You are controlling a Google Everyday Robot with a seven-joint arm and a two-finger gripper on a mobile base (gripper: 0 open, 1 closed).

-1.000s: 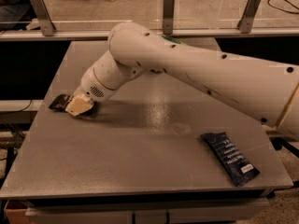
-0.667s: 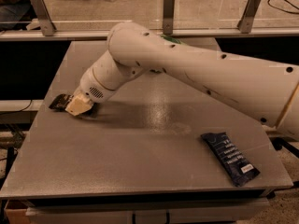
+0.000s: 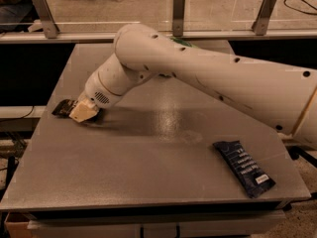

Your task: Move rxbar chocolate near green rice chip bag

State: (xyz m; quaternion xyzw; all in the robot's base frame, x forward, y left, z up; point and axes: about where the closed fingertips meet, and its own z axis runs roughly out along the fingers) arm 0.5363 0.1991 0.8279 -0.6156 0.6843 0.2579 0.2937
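Nothing's budged in the last second: gripper (image 3: pixel 81 112) sits low at the 9 o'clock edge of the table (image 3: pixel 148 172) with the dark rxbar (image 3: pixel 62 107) poking out of it, and I can't tell if it's clamped or just touching. Bar looks light and flat with a slick wrapper, so I'd pinch across its narrow middle. Bag (image 3: pixel 181 42) is just a green sliver at 12 o'clock behind the arm (image 3: pixel 213 78).

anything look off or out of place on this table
Nothing spilled or damaged. The gripper is low at the table's left edge, against the rxbar chocolate, which lies close to the rim and might slide off. The dark blue bar lies askew near the front right corner.
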